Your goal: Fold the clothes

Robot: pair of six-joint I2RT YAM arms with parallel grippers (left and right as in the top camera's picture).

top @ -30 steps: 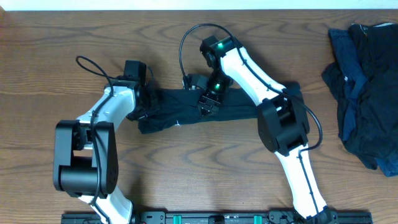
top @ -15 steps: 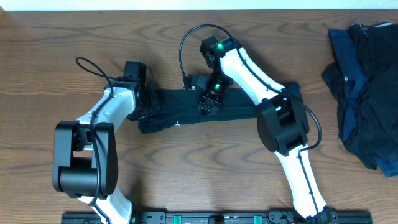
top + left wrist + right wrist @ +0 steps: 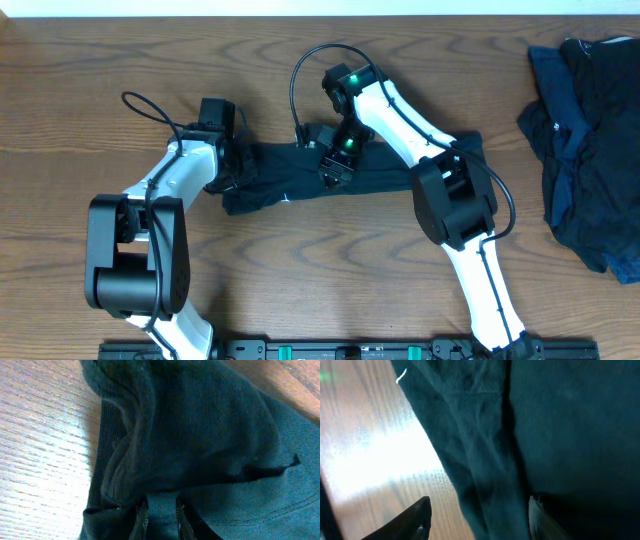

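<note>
Dark navy soft-fabric T-shirt (image 3: 280, 178) lies bunched in a strip mid brown wooden table (image 3: 300, 270), btw both arms. Left gripper (image 3: 160, 519) pinches its left end, prob. as anchor. Right gripper (image 3: 479, 512) is spread, straddling a fabric ridge w/o grip, prob. lining up a pinch. Heap of dark clothes (image 3: 585, 150) sits far right, well apart.

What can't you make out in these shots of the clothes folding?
Overhead: the pile of clothes is cut off by the right edge.
Overhead: the dark garment is partly covered by the right arm; its type is unclear.
Right wrist: the right gripper fingertips run off the bottom edge.
Left wrist: close, blurred fabric hides the garment's outline.
</note>
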